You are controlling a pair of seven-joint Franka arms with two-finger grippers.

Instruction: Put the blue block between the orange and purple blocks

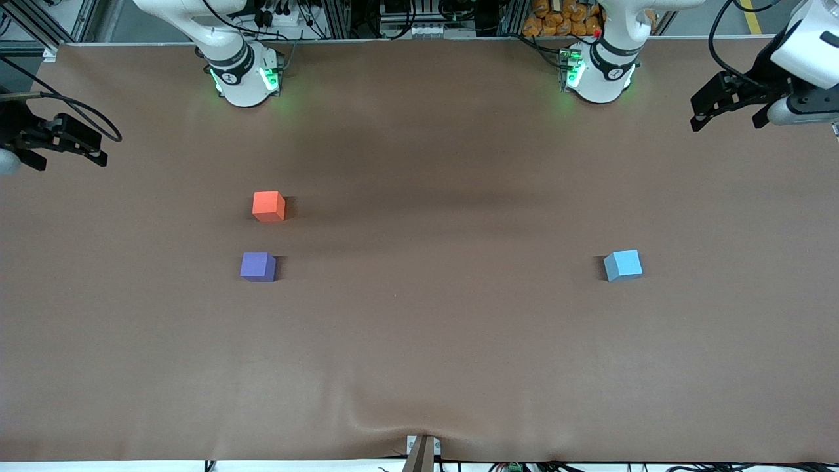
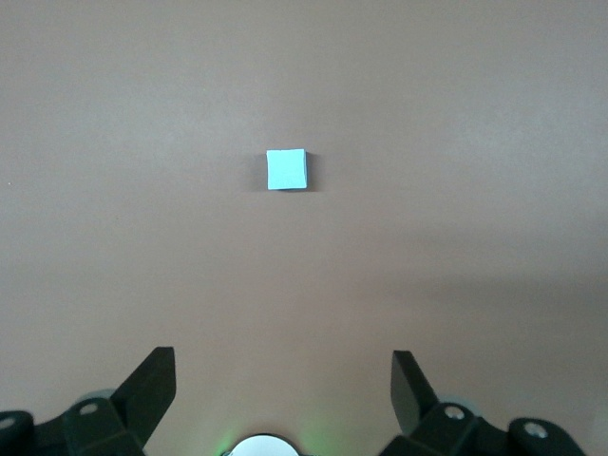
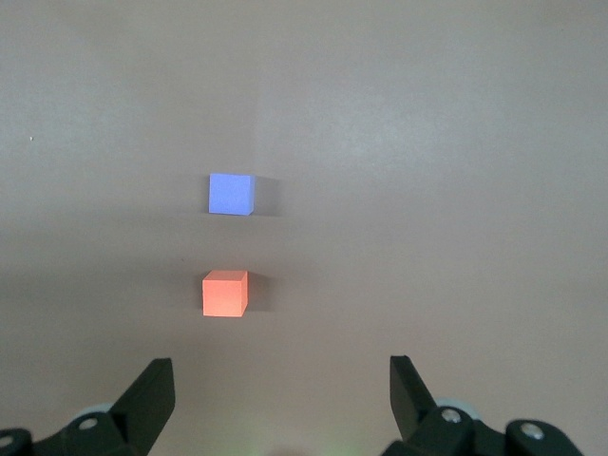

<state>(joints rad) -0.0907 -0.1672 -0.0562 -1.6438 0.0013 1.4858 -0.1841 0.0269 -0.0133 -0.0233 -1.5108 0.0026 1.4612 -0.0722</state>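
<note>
Nothing picked yet: left gripper (image 2: 283,380) and right gripper (image 3: 282,380) wide and empty, blue block (image 1: 623,265) untouched toward the left arm's end, well apart from orange block (image 1: 269,206) and purple block (image 1: 257,266); next, probably, down onto blue.

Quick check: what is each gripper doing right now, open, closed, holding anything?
Left gripper: jaws open, empty, over the table's left-arm end.
Right gripper: jaws open, empty, over the table's right-arm end.

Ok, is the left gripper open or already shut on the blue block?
Open and empty. In its wrist view the left gripper has its fingers spread wide apart, and the blue block sits alone on the table, untouched.
</note>
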